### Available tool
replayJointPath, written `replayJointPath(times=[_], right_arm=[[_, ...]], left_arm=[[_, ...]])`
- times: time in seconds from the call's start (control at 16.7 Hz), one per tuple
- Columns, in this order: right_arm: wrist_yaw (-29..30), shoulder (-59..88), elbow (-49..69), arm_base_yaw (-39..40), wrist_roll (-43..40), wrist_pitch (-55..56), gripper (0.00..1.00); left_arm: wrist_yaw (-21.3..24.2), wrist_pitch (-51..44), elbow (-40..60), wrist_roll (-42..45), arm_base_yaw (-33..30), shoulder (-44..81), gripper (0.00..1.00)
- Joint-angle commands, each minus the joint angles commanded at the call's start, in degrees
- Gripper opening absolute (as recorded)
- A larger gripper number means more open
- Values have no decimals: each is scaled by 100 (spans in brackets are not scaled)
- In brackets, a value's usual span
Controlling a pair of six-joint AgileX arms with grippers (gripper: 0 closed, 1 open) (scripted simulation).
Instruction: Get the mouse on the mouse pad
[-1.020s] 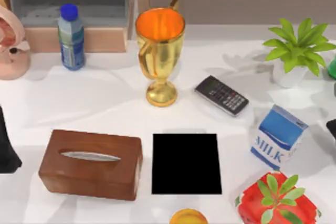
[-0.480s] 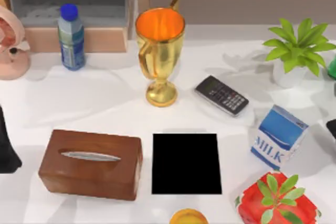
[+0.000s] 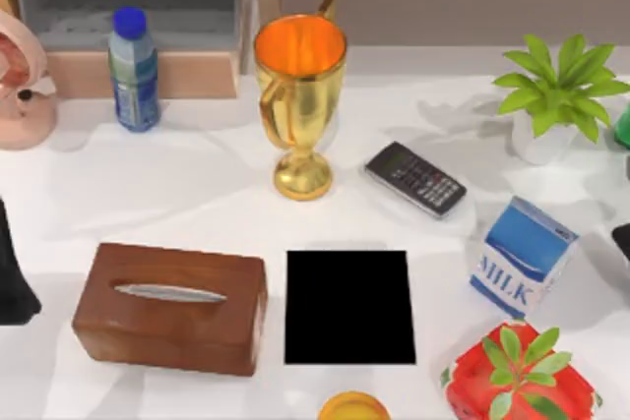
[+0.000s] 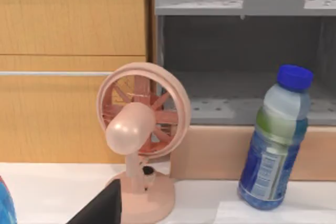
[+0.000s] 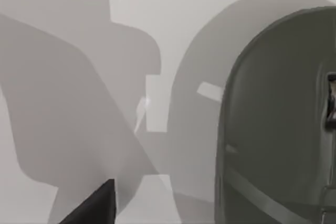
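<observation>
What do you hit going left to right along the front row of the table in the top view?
Left arm at the table's left edge → brown tissue box → mouse pad → red box with green leaves. The milk carton sits just behind that last one, toward the right edge.

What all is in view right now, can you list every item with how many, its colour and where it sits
mouse pad: one, black, front centre
mouse: one, grey-olive, on the table close under the right wrist camera
tissue box: one, brown, left of the pad
trophy cup: one, gold, centre back
keypad device: one, black, right of the cup
milk carton: one, blue and white, right
bottle: one, blue-capped, back left
fan: one, pink, far left
potted plant: one, green, back right
left arm: dark, left edge
right arm: dark, right edge
</observation>
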Motion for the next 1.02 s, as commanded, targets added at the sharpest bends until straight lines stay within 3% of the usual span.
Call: replayJointPath(times=[0.48,1.02], right_arm=[[0,0,0,0,0,0,0],[70,-822,905,-54,-76,-1944,0]], left_arm=[[0,0,0,0,0,0,100],[0,0,0,0,0,0,100]])
